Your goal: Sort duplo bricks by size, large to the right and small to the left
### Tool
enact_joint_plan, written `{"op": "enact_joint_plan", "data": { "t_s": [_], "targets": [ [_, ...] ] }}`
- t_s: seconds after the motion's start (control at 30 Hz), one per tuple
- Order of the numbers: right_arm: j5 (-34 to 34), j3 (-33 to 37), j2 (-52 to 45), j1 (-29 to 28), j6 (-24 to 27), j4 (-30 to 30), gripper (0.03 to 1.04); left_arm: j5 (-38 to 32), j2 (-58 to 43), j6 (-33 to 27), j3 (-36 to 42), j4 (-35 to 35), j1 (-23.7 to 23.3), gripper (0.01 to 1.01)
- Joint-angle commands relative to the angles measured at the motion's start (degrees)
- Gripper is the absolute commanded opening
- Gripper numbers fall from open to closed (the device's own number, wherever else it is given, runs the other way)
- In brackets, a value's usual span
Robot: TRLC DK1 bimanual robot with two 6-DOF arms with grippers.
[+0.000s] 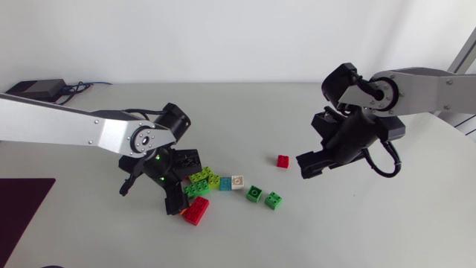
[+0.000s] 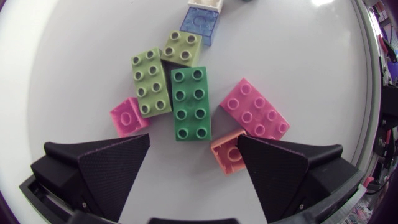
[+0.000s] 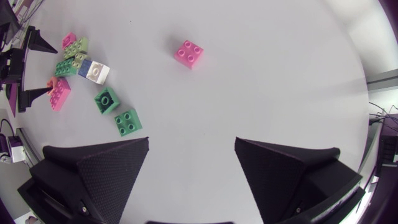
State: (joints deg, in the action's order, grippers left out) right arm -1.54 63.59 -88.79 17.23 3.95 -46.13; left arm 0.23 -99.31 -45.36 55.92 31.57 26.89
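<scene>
— Duplo bricks (image 1: 223, 186): where on the desk (image 1: 372, 231) do they lie?
— Most sit in one loose cluster a little left of the desk's middle, nearer the near edge than the far edge.
— Itemise the cluster.
— The long dark green brick (image 2: 190, 102) lies alongside the long light green brick (image 2: 150, 82), and they touch. The small light green brick (image 2: 182, 48) sits against their far ends. The long red brick (image 1: 196, 211) lies at the cluster's near-left end, askew to the others. On the cluster's right side, the blue brick (image 1: 224, 183) and the white brick (image 1: 237, 182) touch each other. Just past them towards the right edge are the upside-down green brick (image 1: 254, 193) and the green four-stud brick (image 1: 274, 199), close together but apart.
— Anything outside the cluster?
— The lone small red brick (image 1: 282, 161) stands well apart, between the cluster and the right arm.
— State of the left gripper (image 2: 194, 149)?
— It is over the cluster with its fingers spread wide, gripping nothing. The long dark green brick lies just ahead of the gap. The small orange brick (image 2: 227, 150) is partly hidden under one finger; contact cannot be told.
— And the right gripper (image 3: 191, 146)?
— It is over the desk's right half, fingers spread, with nothing between them. The lone small red brick lies ahead of it, apart.
</scene>
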Motion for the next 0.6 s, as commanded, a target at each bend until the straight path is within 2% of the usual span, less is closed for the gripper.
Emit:
{"op": "enact_joint_plan", "data": {
  "t_s": [0.0,0.13,0.33,0.47,0.57],
  "targets": [
    [-0.3,-1.45,1.17,-0.27,0.98,-0.1,1.0,-0.14,1.13,-0.43,-5.12,-0.37,-1.58,0.987],
    [-0.39,-2.07,1.87,-0.1,0.98,-0.1,1.0,-0.23,5.09,-2.01,-9.95,-1.34,-4.13,0.987],
    [-0.39,-2.6,3.36,-0.1,0.98,-0.37,1.0,-0.23,17.92,-7.28,-17.78,-0.37,-8.79,0.987],
    [-0.83,-2.95,3.45,-0.01,0.89,-0.28,1.0,-0.05,22.31,-7.9,-15.05,2.79,-10.2,0.987],
    [-0.92,-3.56,3.89,0.17,0.71,-0.01,1.0,0.21,21.17,-6.76,-10.83,4.81,-8.7,0.987]
  ]
}}
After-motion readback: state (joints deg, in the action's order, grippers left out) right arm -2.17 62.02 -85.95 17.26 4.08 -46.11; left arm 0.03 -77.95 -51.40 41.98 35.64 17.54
